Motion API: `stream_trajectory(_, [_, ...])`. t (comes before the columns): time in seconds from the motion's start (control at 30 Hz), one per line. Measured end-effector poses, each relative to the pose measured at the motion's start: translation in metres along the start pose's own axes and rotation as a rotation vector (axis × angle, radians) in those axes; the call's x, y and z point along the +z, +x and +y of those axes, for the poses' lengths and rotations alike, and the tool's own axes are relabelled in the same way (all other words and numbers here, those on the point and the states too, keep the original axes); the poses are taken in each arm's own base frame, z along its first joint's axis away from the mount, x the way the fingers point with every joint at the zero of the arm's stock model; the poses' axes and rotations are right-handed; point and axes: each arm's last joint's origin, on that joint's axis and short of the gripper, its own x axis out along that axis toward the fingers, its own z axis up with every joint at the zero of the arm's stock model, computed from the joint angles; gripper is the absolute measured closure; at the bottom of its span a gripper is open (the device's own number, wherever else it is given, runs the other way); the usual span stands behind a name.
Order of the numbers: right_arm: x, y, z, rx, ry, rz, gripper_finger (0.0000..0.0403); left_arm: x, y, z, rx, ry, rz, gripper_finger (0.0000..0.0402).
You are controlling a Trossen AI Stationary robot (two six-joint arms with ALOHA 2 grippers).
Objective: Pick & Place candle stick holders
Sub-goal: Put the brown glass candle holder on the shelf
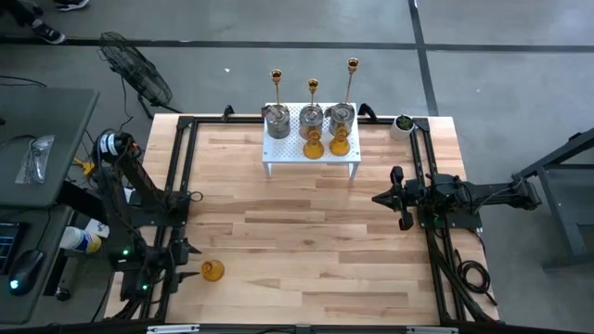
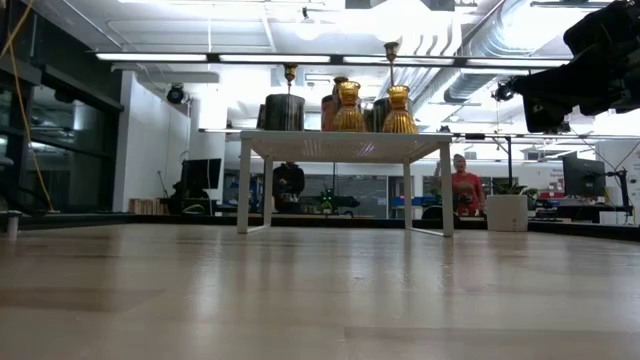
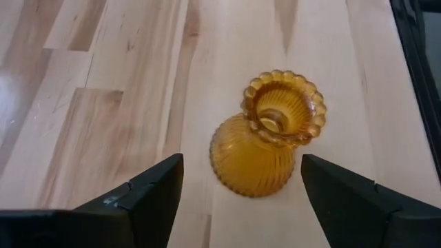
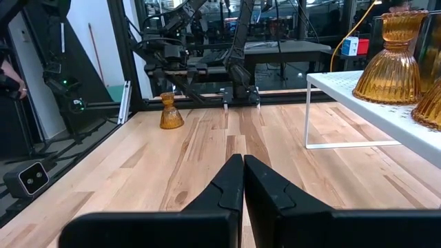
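Left claw (image 3: 241, 200) is spread wide with 1 amber glass holder (image 3: 265, 138) standing upright on the table (image 1: 316, 232) just ahead of the 2 fingers, lined up with the gap between them but not touching either one. From overhead that same amber holder (image 1: 213, 270) sits alone near the table's front-left corner, right beside the left claw (image 1: 181, 252), so the left arm is clearly the nearer one. Its long axis runs straight up, scalloped mouth on top, wider ribbed belly below. Well apart from it, the white stand (image 1: 312, 148) at the back carries 2 more amber ones, 3 silver jar-like ones and 3 tall gold sticks. Right claw (image 1: 401, 198) waits at the right side, fingers pressed together on nothing. My read: the gap already brackets the belly, so any re-grip is a short advance forward.
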Motion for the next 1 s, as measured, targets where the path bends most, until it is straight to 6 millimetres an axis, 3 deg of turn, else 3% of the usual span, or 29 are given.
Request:
stream_trajectory(0.33, [0.000, 0.000, 0.000, 0.000, 0.000, 0.000, 0.0398, 0.009, 0.006, -0.005, -0.043, -0.035, 0.088, 0.0117])
stream_trajectory(1.0, [0.000, 0.000, 0.000, 0.000, 0.000, -0.001, 0.0398, 0.014, 0.023, -0.011, -0.003, -0.021, -0.005, 0.0117])
